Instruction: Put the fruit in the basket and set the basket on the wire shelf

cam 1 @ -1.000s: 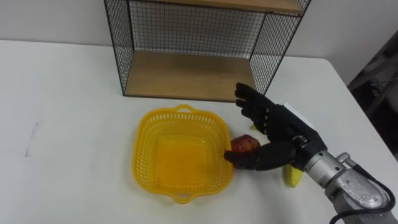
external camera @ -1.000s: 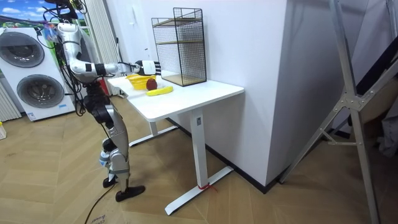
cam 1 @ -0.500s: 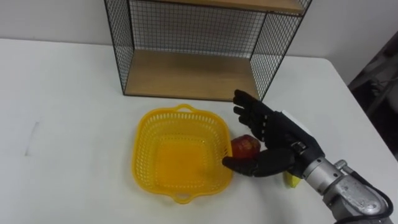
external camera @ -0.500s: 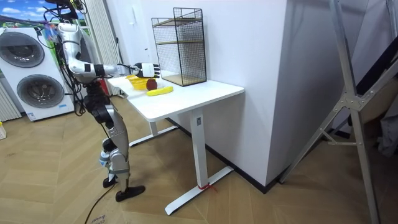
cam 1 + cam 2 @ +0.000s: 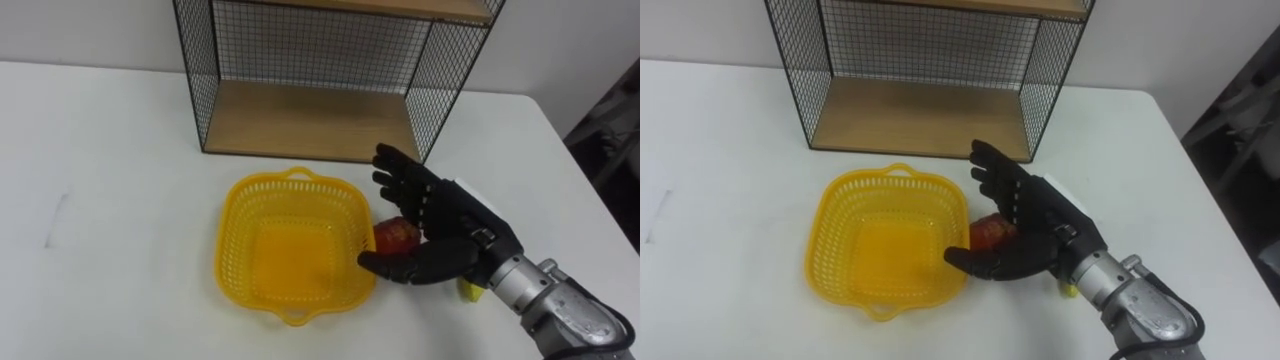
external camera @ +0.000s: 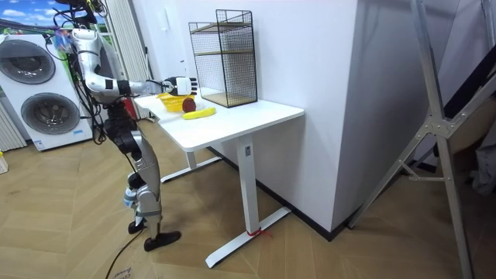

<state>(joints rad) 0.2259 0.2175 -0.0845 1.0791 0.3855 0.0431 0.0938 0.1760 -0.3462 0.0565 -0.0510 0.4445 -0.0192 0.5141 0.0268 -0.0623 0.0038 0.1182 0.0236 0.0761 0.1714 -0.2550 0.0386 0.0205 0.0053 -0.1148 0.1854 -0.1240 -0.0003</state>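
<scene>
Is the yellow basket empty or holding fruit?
Empty: the basket has a bare floor; the red fruit sits outside its rim, by the right hand.

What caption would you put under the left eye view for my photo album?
Robot's open right hand reaches around a red apple beside the empty yellow basket, wire shelf behind.

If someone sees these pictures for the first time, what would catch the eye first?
The black right hand, spread open around a red apple, just right of the empty yellow basket on the white table. Behind them stands the black wire shelf.
</scene>
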